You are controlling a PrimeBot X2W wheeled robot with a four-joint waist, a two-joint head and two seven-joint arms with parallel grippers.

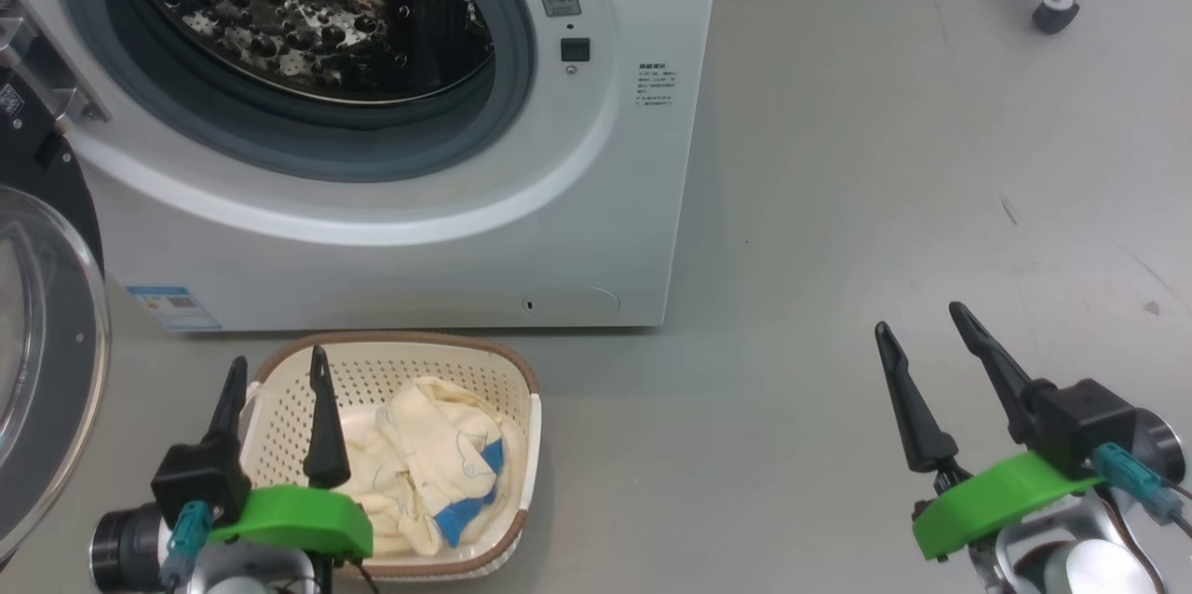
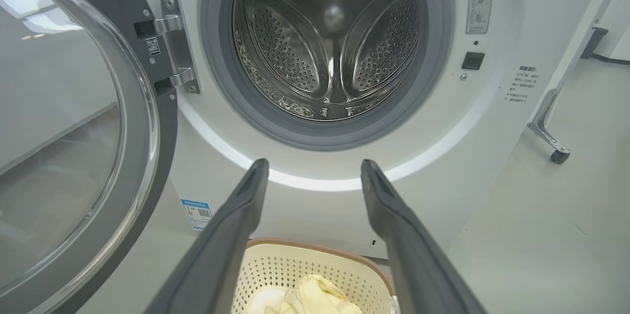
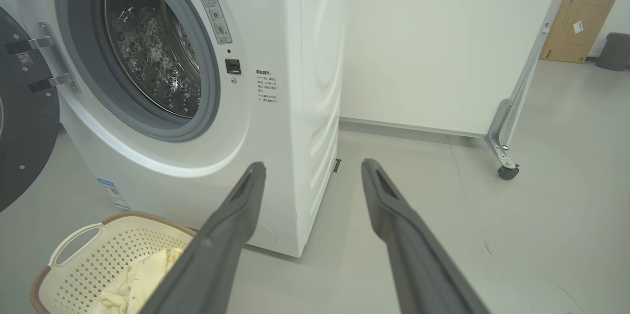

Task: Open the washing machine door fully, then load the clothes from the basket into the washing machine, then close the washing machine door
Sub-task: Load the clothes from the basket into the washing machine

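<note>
The white washing machine point(image 1: 615, 203) stands with its door point(image 1: 37, 361) swung wide to the left, black frame and clear glass bowl point(image 2: 64, 146) showing. Its steel drum point(image 2: 330, 43) holds nothing. On the floor in front sits the cream basket point(image 1: 507, 371) with cream-yellow and blue clothes point(image 1: 438, 473) inside. My left gripper point(image 1: 277, 371) hovers open over the basket's left part, fingers pointing at the machine. Open and holding nothing, my right gripper point(image 1: 922, 319) hangs over bare floor right of the machine. The right wrist view catches the basket point(image 3: 74, 265) at lower left.
Grey floor point(image 1: 885, 156) spreads to the right of the machine. A white panel on a castor leg point(image 3: 507, 169) stands behind to the right, the castor point(image 1: 1057, 12) also at the head view's top. A cardboard box point(image 3: 576, 21) leans far back.
</note>
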